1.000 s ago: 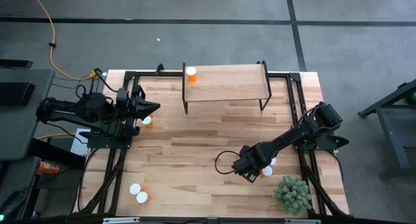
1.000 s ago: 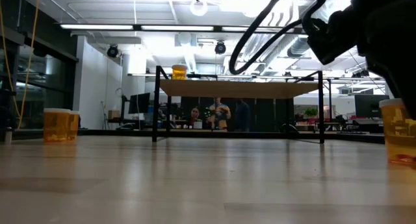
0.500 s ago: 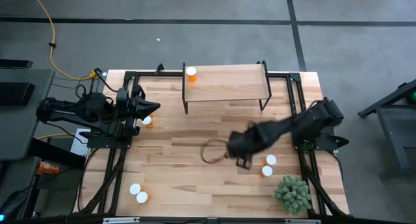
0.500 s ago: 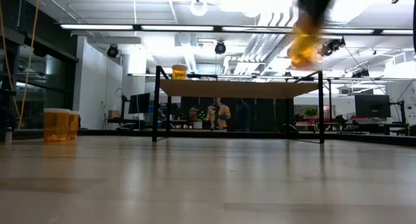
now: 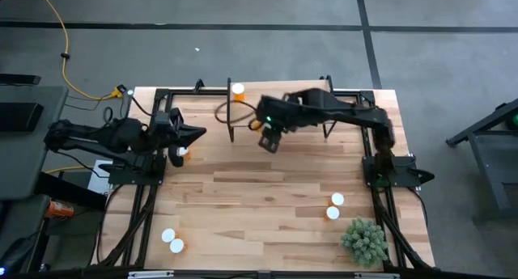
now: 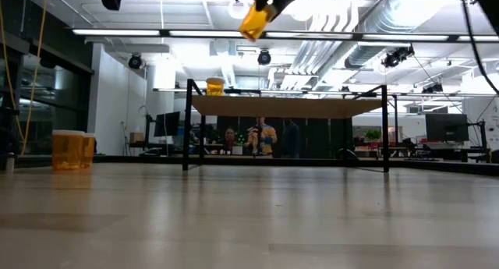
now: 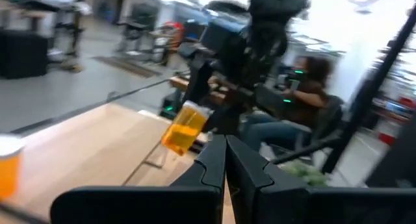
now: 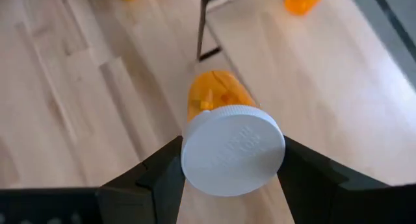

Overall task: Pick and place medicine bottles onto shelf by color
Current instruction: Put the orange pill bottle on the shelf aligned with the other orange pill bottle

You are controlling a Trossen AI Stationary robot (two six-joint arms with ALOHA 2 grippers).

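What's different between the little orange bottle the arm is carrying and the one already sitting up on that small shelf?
The carried bottle is clamped in the right gripper, in the air near the shelf's front edge; the shelf bottle rests free at the shelf's back left corner. The carried bottle hangs tilted in the low view, while the shelf bottle stands upright. Both are orange, translucent, with round white caps.

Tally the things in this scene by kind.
Bottles: 7 (1 on shelf, 1 in right gripper, 5 on table)
Shelf: 1
Plant: 1
Total: 9
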